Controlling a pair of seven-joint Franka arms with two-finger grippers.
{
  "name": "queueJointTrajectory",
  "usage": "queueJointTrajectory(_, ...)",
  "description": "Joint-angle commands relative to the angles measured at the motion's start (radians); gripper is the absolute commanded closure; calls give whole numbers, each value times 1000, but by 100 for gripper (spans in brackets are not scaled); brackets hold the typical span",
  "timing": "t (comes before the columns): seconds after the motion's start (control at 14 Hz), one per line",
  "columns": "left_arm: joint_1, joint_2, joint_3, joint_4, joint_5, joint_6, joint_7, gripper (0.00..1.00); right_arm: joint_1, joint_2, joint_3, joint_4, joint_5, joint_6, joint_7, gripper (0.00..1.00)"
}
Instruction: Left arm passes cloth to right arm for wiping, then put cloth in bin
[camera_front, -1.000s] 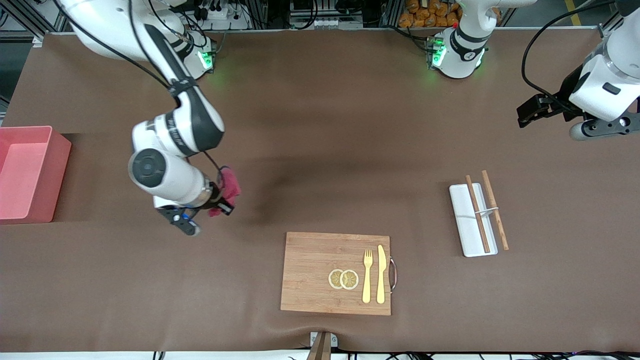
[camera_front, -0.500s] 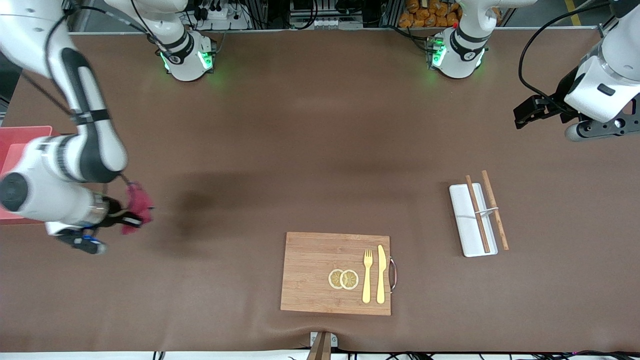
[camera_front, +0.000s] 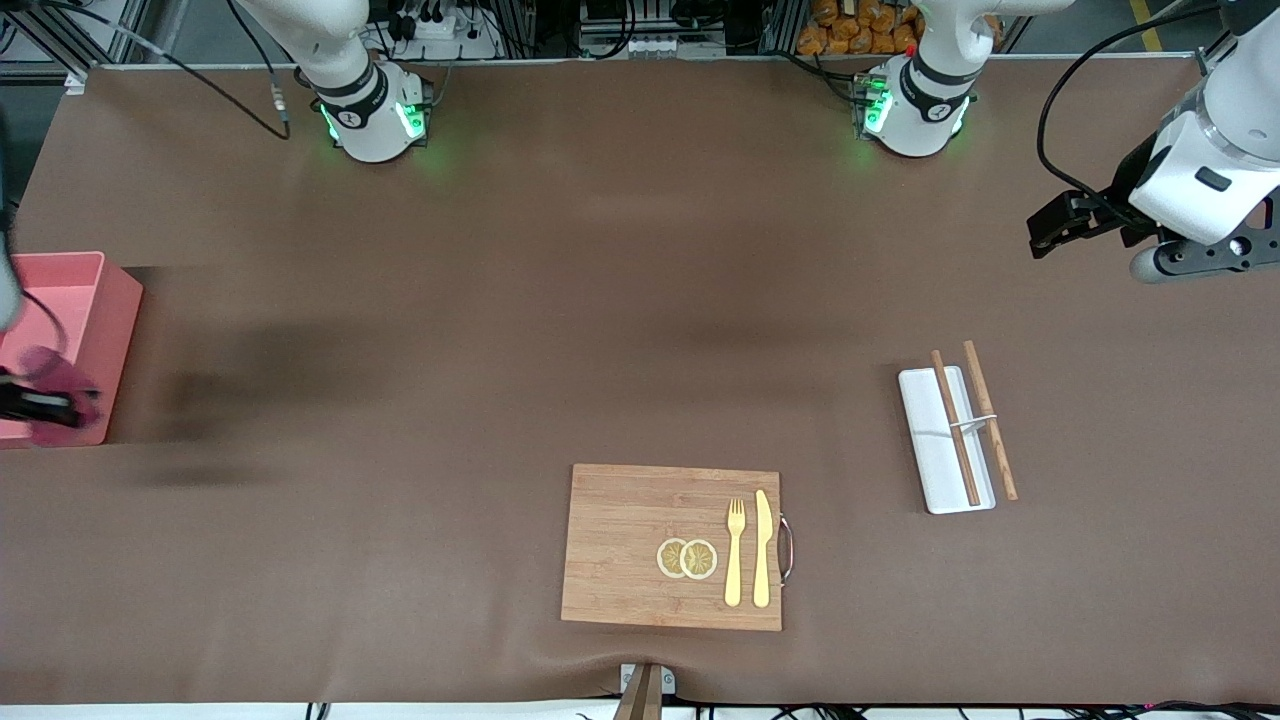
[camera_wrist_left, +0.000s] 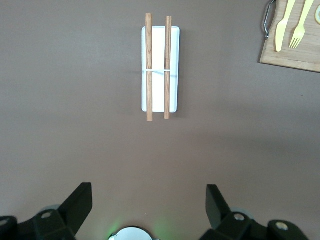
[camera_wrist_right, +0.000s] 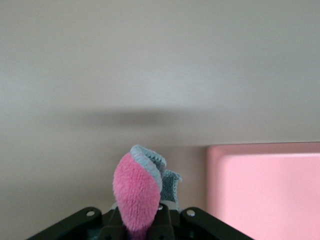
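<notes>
The pink cloth (camera_front: 58, 378) with its grey underside (camera_wrist_right: 170, 182) is pinched in my right gripper (camera_front: 35, 407), which is shut on it over the corner of the pink bin (camera_front: 110, 300) nearest the front camera. In the right wrist view the cloth (camera_wrist_right: 136, 192) sticks up from the right gripper (camera_wrist_right: 142, 222), with the bin's wall (camera_wrist_right: 215, 185) close beside it. Most of the right arm is out of the front view. My left gripper (camera_front: 1060, 222) waits up in the air at the left arm's end of the table. It is open and empty (camera_wrist_left: 148, 202).
A white tray (camera_front: 930, 450) carrying two wooden chopsticks (camera_front: 990, 420) lies below the left gripper. A wooden cutting board (camera_front: 620, 545) with a yellow fork (camera_front: 735, 550), a knife (camera_front: 763, 548) and lemon slices (camera_front: 687, 558) sits near the table's front edge.
My right arm has swung the cloth from near the middle of the table toward the right arm's end, until it is over the bin. The left arm has barely moved.
</notes>
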Motion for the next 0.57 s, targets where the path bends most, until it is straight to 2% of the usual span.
queueJointTrajectory(0.0, -2, -11, 6, -6, -17, 9, 16, 0, -107, 20, 25, 42, -14, -11, -156, 100)
queueJointTrajectory(0.14, -2, -8, 4, -8, -17, 17, 16, 0, -163, 58, 25, 63, -22, 1, -254, 100)
queueJointTrajectory(0.29, -2, -6, 6, -9, -17, 23, 16, 0, -216, 160, 25, 124, -23, 4, -295, 100)
queueJointTrajectory(0.36, -2, -5, 6, -9, -17, 25, 18, 0, -232, 200, 25, 137, -22, 29, -310, 95)
queueJointTrajectory(0.43, -2, -5, 4, -9, -18, 28, 18, 0, -255, 230, 27, 134, -13, 73, -331, 58)
queueJointTrajectory(0.5, -2, -5, 6, -12, -18, 28, 18, 0, -272, 251, 27, 132, -5, 114, -366, 1)
